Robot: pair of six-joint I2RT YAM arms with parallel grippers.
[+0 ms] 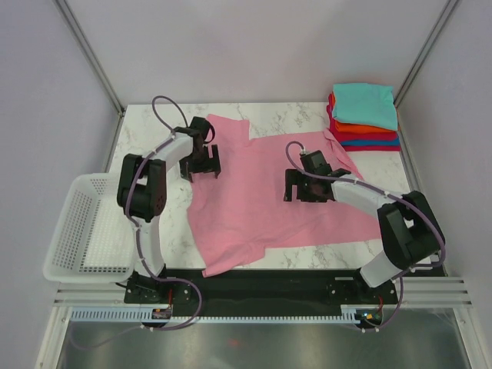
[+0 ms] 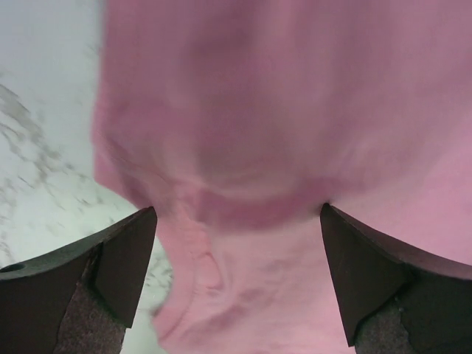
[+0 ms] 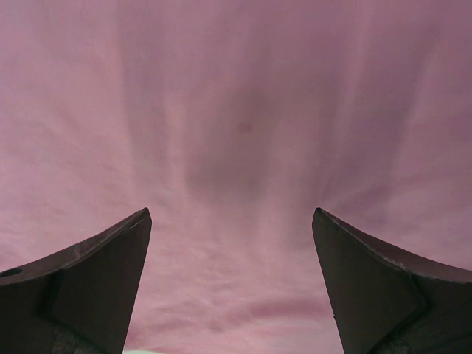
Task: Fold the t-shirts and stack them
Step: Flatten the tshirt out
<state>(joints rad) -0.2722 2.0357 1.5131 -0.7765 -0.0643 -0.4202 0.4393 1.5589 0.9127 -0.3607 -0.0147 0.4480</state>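
At the bottom of the top view the two arm bases sit on a black mounting rail (image 1: 261,283). Just above its left end, a white plastic mesh basket (image 1: 58,231) hangs off the left edge of the white marble-patterned table (image 1: 146,131). A pink short-sleeved cloth t-shirt (image 1: 261,200) lies spread over the middle of the frame. It is mostly flat but skewed, with one corner trailing toward the rail at lower centre and its collar end toward the upper left. The right gripper (image 1: 306,194) hovers over the shirt's right-centre. In the right wrist view its dark fingers (image 3: 96,280) stand wide apart with only smooth pink cloth (image 3: 236,110) between them, so this gripper (image 3: 230,217) is released and grasps nothing. Farther up and to the left, the left gripper (image 1: 201,173) is at the shirt's left border. In the left wrist view it (image 2: 236,221) is likewise spread wide and empty, over a rumpled hemmed edge of the pink cloth (image 2: 280,133), with bare marble (image 2: 37,147) at the left of that frame. In the top view's upper right corner a stack of small folded cloth t-shirts (image 1: 365,115) rests on the table's far right. Its top layer is teal, with orange, red and blue edges below it. One pink hem corner reaches up to its lower left corner; whether they touch cannot be told.
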